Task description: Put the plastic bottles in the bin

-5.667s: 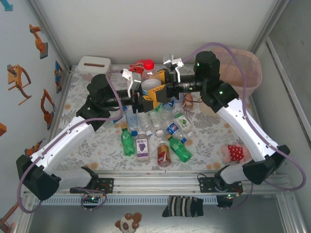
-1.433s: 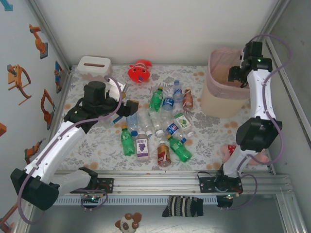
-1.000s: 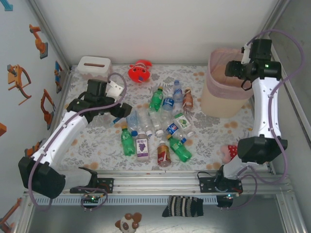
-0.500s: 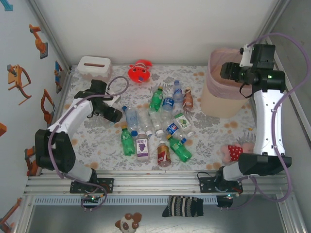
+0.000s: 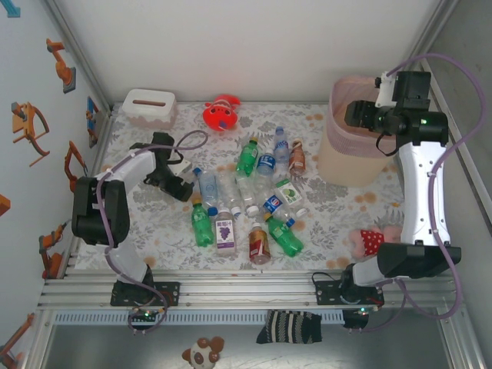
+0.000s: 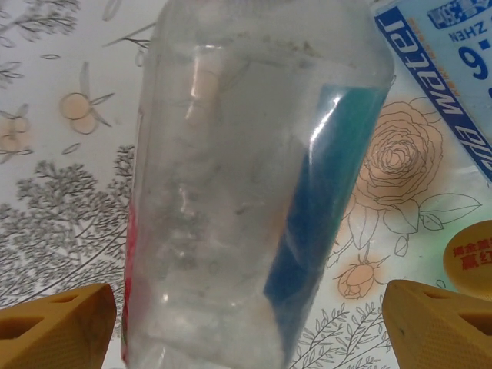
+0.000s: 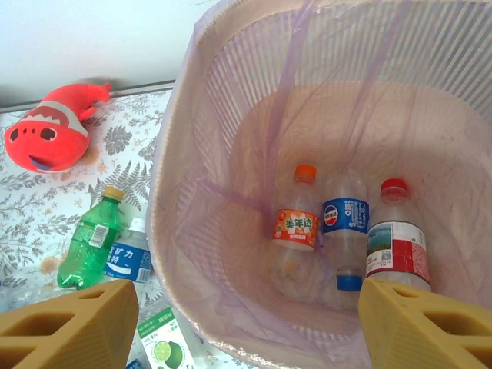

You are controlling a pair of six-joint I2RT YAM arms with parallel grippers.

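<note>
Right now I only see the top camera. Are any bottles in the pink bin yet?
Observer: Yes, three are in the bin: an orange-capped bottle, a blue-labelled bottle and a red-capped bottle.
Operator: Is the right gripper holding something?
Observer: No, the right gripper is open and empty above the bin.
Operator: And the left one?
Observer: The left gripper is open, its jaws either side of a clear bottle lying on the cloth.

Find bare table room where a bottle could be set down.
Bare room lies right of the plastic bottles, before the bin, and at the near left, between the left arm and the edge of the table. The middle is crowded.
</note>
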